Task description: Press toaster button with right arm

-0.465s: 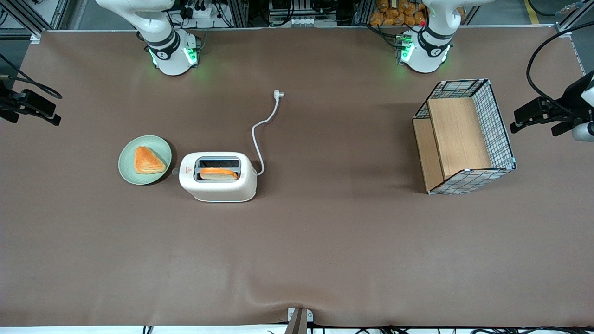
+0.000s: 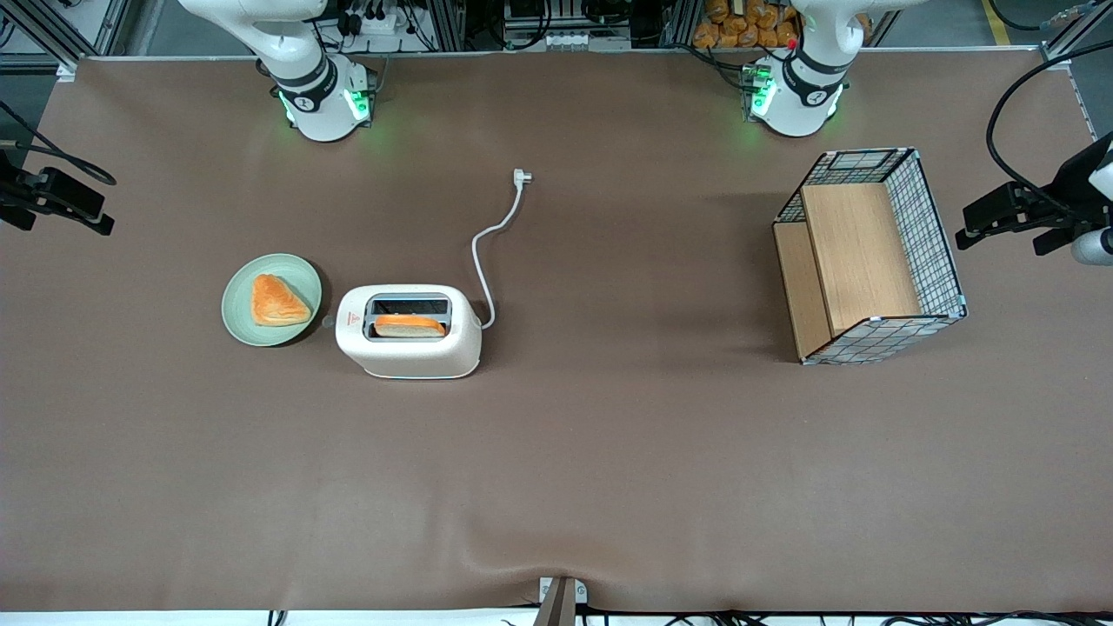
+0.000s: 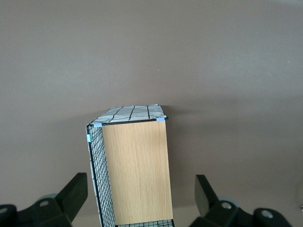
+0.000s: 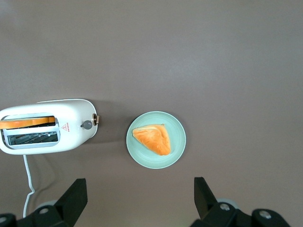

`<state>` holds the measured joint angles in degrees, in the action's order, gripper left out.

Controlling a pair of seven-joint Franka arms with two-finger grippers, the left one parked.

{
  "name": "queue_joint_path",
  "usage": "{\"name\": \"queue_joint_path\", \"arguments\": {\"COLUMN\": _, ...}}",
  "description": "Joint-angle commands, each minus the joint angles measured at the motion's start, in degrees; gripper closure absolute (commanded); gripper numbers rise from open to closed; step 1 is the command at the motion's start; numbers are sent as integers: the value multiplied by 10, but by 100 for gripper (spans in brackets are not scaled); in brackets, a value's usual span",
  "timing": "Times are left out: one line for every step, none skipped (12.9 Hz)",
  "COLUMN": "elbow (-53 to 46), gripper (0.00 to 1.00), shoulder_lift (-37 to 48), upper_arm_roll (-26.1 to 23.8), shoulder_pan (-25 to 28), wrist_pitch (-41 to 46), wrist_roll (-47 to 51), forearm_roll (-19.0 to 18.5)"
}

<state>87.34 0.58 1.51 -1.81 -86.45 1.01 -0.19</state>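
The gripper (image 4: pixel 137 201) hangs high above the table (image 2: pixel 609 469) with its two black fingers (image 4: pixel 73 196) spread wide and nothing between them. Below it lie the toaster (image 4: pixel 47 126) and a green plate (image 4: pixel 176 142), the plate almost straight beneath the open jaws and the toaster off to one side of them, well apart from either finger. The button (image 4: pixel 87 125) (a small grey nub on the toaster's narrow end, just past the red triangle mark) faces the plate, untouched. A pastry (image 4: pixel 152 139) lies on the plate. A slice of bread (image 2: pixel 409 325) sits in the toaster slot nearer the front camera. The white cord (image 2: pixel 491 248) runs from the toaster's other end across the table.
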Motion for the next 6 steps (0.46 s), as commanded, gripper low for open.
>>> {"name": "queue_joint_path", "arguments": {"elbow": -14, "gripper": 0, "shoulder_lift": -8, "upper_arm_roll": -9, "shoulder_pan": -7, "wrist_pitch": 8, "wrist_roll": -2, "forearm_roll": -8}}
{"name": "queue_joint_path", "arguments": {"elbow": -14, "gripper": 0, "shoulder_lift": -8, "upper_arm_roll": -9, "shoulder_pan": -7, "wrist_pitch": 8, "wrist_roll": -2, "forearm_roll": -7}}
{"name": "queue_joint_path", "arguments": {"elbow": -14, "gripper": 0, "shoulder_lift": -8, "upper_arm_roll": -9, "shoulder_pan": -7, "wrist_pitch": 9, "wrist_roll": -2, "forearm_roll": -7}}
{"name": "queue_joint_path", "arguments": {"elbow": -13, "gripper": 0, "shoulder_lift": -8, "upper_arm_roll": -9, "shoulder_pan": -7, "wrist_pitch": 10, "wrist_roll": -2, "forearm_roll": -7}}
{"name": "queue_joint_path", "arguments": {"elbow": -13, "gripper": 0, "shoulder_lift": -8, "upper_arm_roll": -9, "shoulder_pan": -7, "wrist_pitch": 10, "wrist_roll": -2, "forearm_roll": -7}}
{"name": "queue_joint_path", "arguments": {"elbow": -13, "gripper": 0, "shoulder_lift": -8, "upper_arm_roll": -9, "shoulder_pan": -7, "wrist_pitch": 10, "wrist_roll": -2, "forearm_roll": -7}}
